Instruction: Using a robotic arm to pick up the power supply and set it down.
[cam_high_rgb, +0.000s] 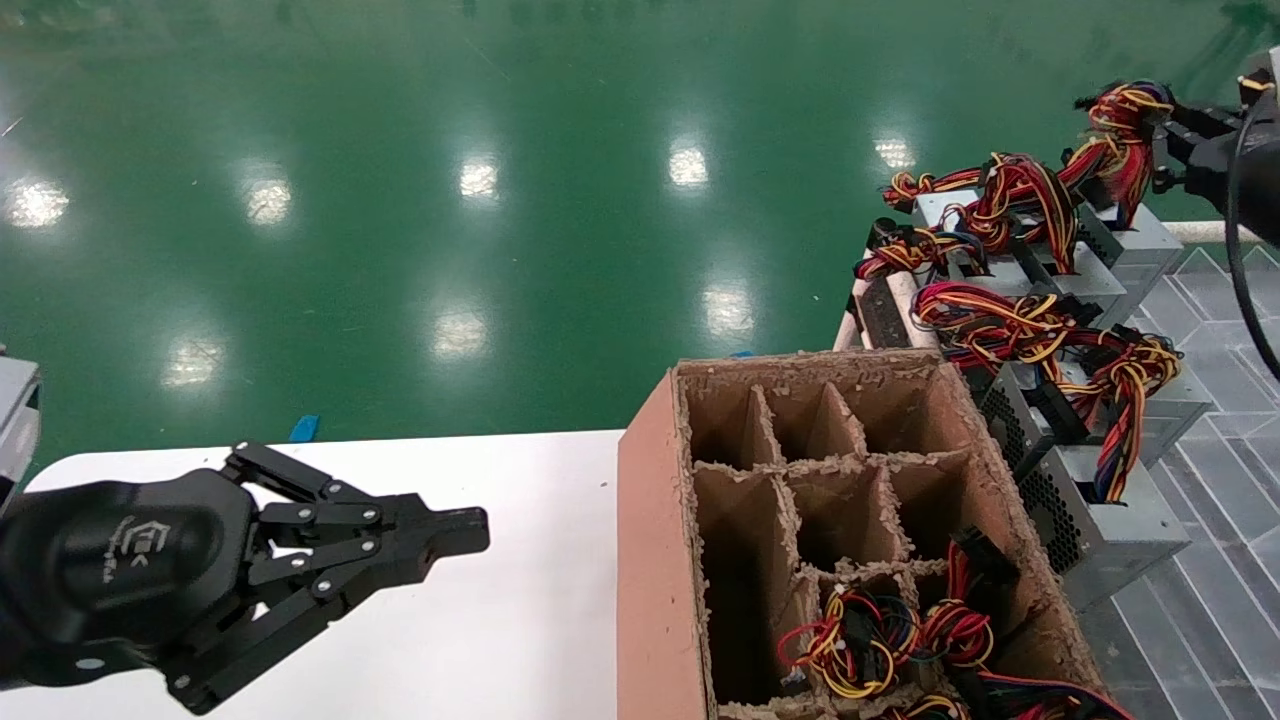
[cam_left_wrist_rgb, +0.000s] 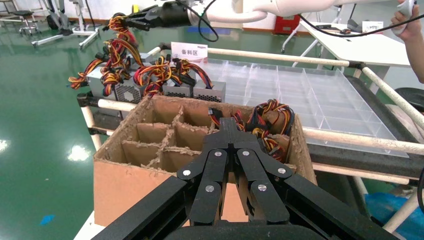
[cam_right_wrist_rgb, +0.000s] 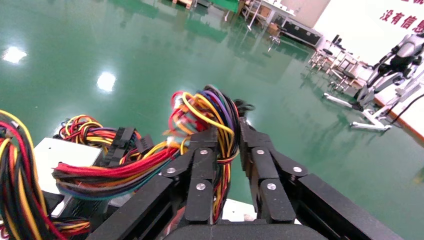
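The power supply (cam_high_rgb: 1135, 235) was a silver-grey metal box at the far end of a row of look-alikes on the rack to the right, its long axis running left to right in the head view. Its red, yellow and black wire bundle (cam_right_wrist_rgb: 210, 120) rose upward, clenched in the right gripper (cam_right_wrist_rgb: 227, 135). The left gripper (cam_high_rgb: 450, 535) hovered pinched together (holding nothing) above the white tabletop (cam_high_rgb: 520, 620), beside the cardboard box (cam_high_rgb: 650, 560).
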